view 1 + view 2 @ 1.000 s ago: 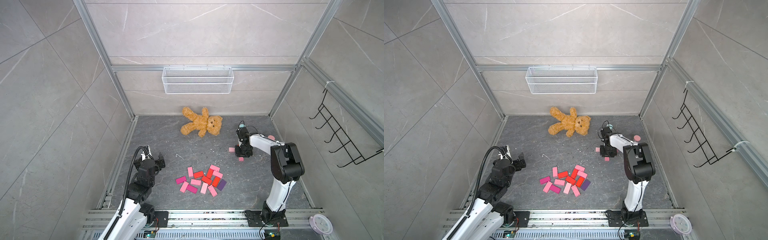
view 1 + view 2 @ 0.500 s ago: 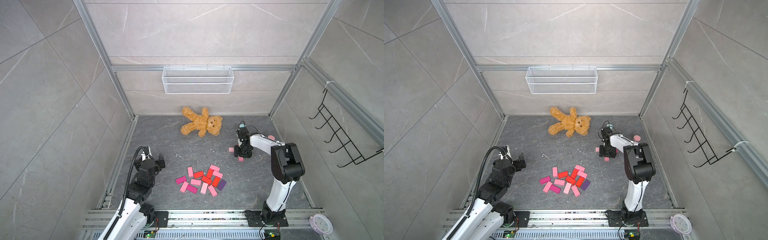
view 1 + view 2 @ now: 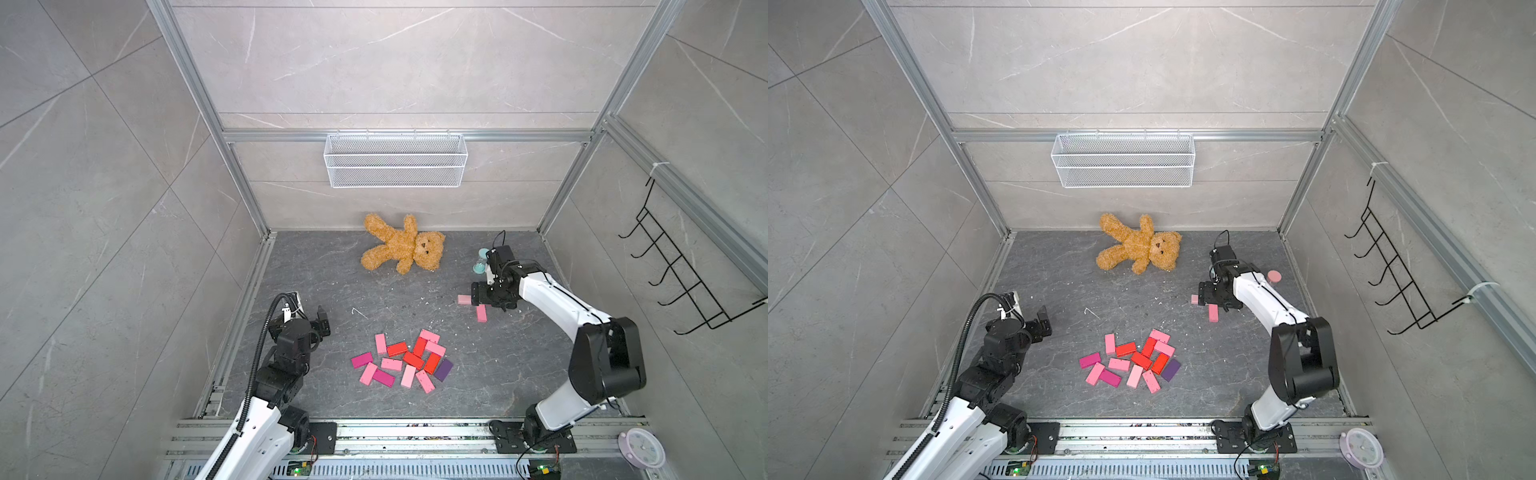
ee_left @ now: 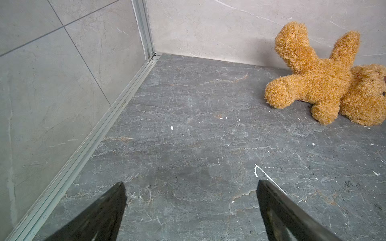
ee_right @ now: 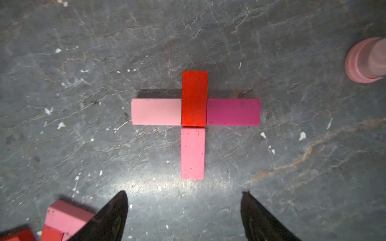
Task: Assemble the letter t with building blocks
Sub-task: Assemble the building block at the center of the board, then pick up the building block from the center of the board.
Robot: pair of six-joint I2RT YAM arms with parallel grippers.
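At the near left of the gray stone desk [image 3: 498, 386], the left tool [image 4: 191, 182] hangs spread wide over bare surface by the left wall, its fingers [image 4: 104, 212] holding nothing. A small lilac clock [image 3: 641, 449] lies at the near right corner, beside the rail.

In mid-desk, a loose pile of building blocks [image 3: 390, 365] lies flat in both top views. Light pink, magenta and red pieces are jumbled at all angles, some touching, with a single purple block [image 3: 443, 370] at the pile's right edge.

Farther back and to the right, well apart from the pile, the right tool [image 5: 184, 192] hovers released, with nothing between its parted fingers, above four blocks laid as a cross. A red block [image 5: 194, 99] forms the centre. A light pink block [image 5: 156, 112] and a magenta block [image 5: 234, 112] butt against its two long sides, and a pink block [image 5: 192, 153] runs end to end from it toward the near edge.

A pink hourglass [image 3: 1274, 276] stands just beyond the arm, and a teal hourglass [image 3: 478, 269] shows partly behind the wrist. A brown teddy bear [image 3: 403, 249] sprawls by the back wall, below a white wire basket [image 3: 395, 166]. A black hook rack [image 3: 673, 282] hangs on the right wall.
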